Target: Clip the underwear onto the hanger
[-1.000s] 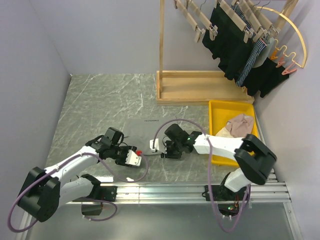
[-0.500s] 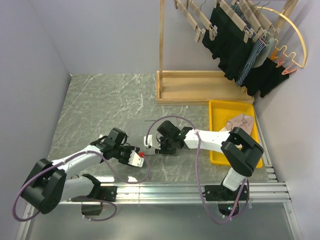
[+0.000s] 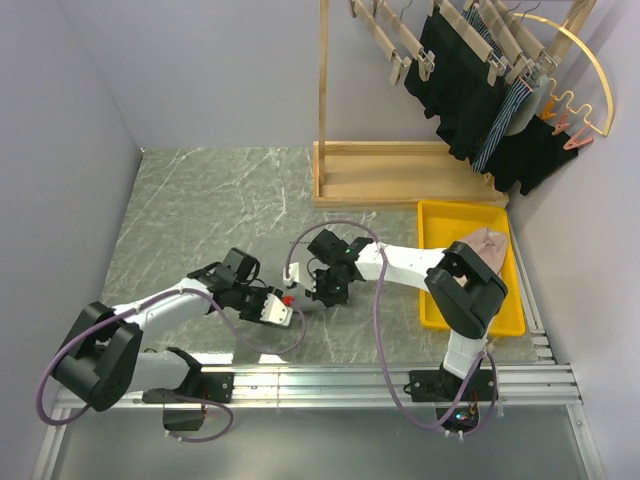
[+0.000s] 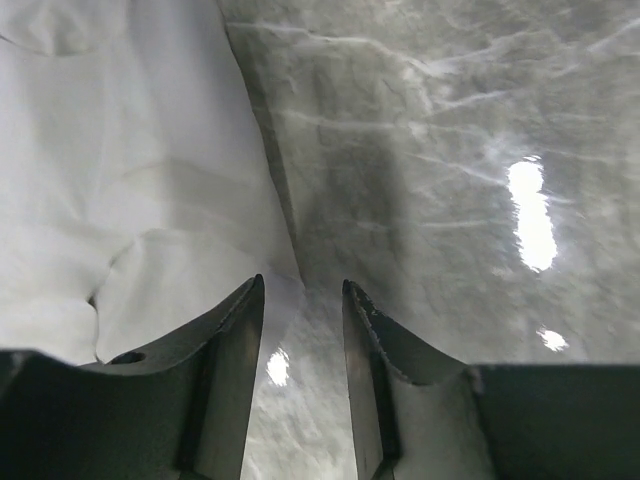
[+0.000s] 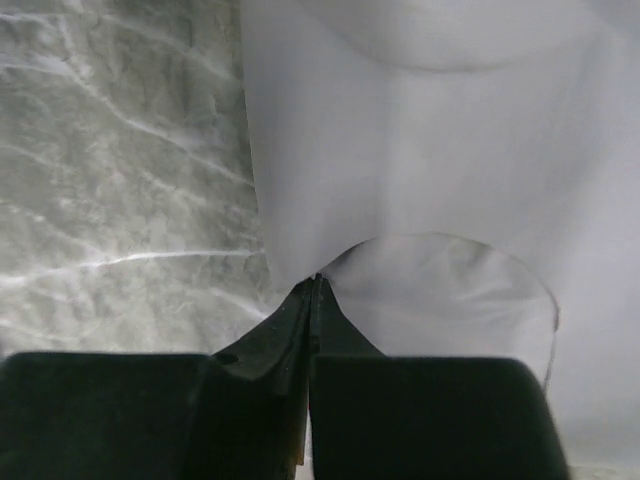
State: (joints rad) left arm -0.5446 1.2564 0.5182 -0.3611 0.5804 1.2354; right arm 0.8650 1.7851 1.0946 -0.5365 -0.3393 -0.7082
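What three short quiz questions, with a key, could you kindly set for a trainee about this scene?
1. True or false: the right tool is shut on the edge of the underwear.
2. The left tool has its jaws: A) apart, B) pressed together, C) out of view.
3. What colour is the tray that holds the beige-pink garment?
Key: 1 true; 2 A; 3 yellow.
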